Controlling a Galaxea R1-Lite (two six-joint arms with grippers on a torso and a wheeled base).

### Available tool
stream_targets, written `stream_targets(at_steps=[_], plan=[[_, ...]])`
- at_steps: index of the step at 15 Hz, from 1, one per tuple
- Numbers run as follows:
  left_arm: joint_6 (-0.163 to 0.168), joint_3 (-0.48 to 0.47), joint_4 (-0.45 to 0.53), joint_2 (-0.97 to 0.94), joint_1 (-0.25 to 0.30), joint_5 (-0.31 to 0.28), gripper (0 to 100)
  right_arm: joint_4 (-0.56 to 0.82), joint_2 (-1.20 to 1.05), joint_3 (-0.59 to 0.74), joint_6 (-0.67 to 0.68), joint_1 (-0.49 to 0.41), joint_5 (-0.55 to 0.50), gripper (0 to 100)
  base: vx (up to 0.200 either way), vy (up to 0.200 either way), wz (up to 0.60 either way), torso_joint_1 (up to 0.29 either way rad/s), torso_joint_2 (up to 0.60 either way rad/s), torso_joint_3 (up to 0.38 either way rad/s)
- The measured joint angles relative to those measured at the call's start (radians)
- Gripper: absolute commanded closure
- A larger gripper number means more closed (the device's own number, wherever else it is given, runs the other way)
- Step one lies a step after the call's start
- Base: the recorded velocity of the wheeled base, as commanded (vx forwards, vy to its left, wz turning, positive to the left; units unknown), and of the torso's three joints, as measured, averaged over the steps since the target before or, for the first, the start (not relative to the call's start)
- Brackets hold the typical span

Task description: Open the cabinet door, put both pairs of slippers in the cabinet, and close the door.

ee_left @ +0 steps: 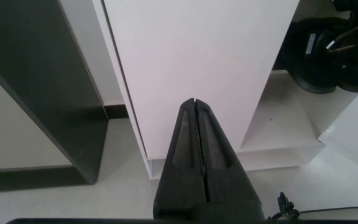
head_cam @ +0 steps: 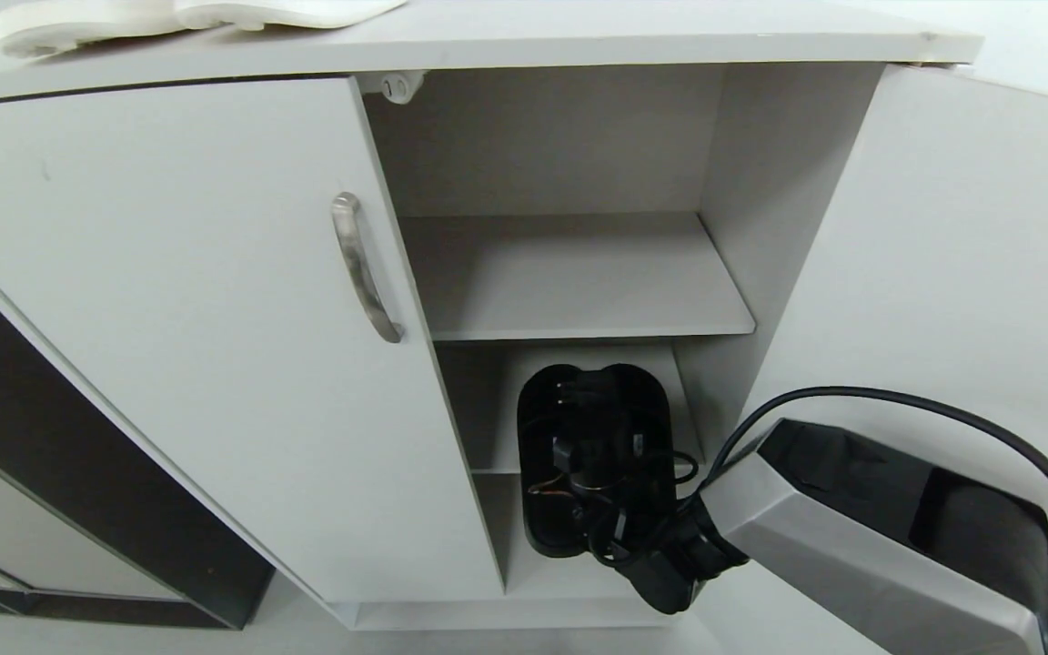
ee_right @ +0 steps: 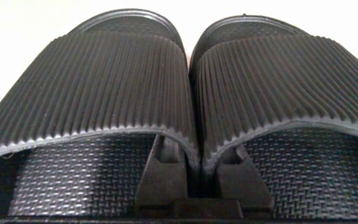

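While right end effector (ee_right: 201, 182) pinches black slippers (head_cam: 539, 423) inside cabinet (head_cam: 569, 282) | left end effector (ee_left: 194, 107) pressed together

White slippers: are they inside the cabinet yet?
No, the white slippers lie on the cabinet top, outside the compartments.

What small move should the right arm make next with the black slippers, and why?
Probably push the black slippers a little deeper into the cabinet. The right gripper holds the pair at the open lower front, and whether they already rest on anything is unclear.
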Motion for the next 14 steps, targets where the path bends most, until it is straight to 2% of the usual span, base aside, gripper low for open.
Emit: stream_targets(at_steps=[2, 7, 14], plan=[[0.000, 0.000, 0.000, 0.000, 0.000, 0.000, 100, 0.002, 0.017, -0.027, -0.004, -0.019, 0.007, 100, 0.200, 0.000, 0.00, -0.002, 0.00, 0.002], [-0.011, 0.000, 0.000, 0.000, 0.000, 0.000, 100, 0.025, 0.062, -0.125, -0.014, -0.036, 0.007, 100, 0.000, 0.000, 0.00, 0.000, 0.00, 0.000], [-0.015, 0.000, 0.000, 0.000, 0.000, 0.001, 100, 0.190, 0.093, -0.265, -0.014, -0.067, 0.009, 100, 0.000, 0.000, 0.00, 0.000, 0.00, 0.000]])
